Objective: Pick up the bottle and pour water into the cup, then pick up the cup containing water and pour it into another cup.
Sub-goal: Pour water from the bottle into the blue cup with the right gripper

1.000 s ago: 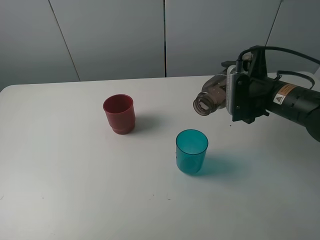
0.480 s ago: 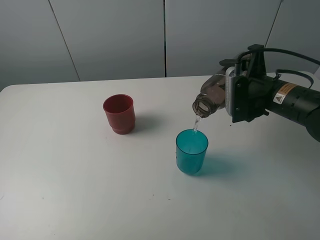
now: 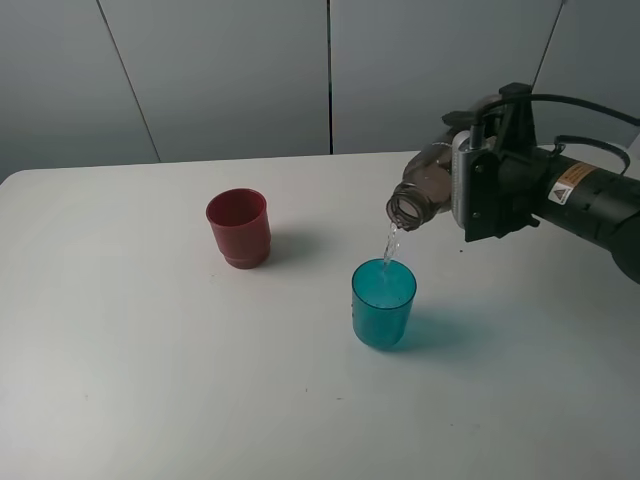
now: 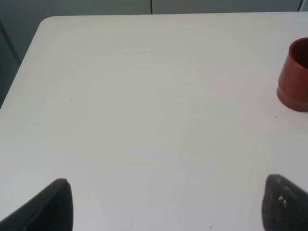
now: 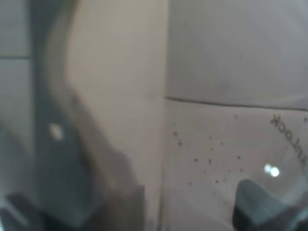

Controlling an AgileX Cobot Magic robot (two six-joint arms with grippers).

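My right gripper (image 3: 470, 188) is shut on the smoky grey-brown bottle (image 3: 425, 183) and holds it tilted, mouth down and to the left, above the teal cup (image 3: 383, 303). A thin stream of water (image 3: 390, 243) falls from the bottle's mouth into the teal cup. The red cup (image 3: 239, 228) stands upright to the left and farther back. In the right wrist view the bottle's translucent body (image 5: 216, 144) fills the picture, close and blurred. My left gripper (image 4: 168, 207) is open and empty over bare table, with the red cup (image 4: 294, 77) at the edge of that view.
The white table (image 3: 150, 380) carries only the two cups. Its far edge meets a grey panelled wall (image 3: 230, 70). My right arm's black body (image 3: 580, 205) reaches in from the right, with a cable looped above it.
The bottle has tipped further, mouth down, over the teal cup. Water started to flow and now streams into the cup. The cups have not moved.
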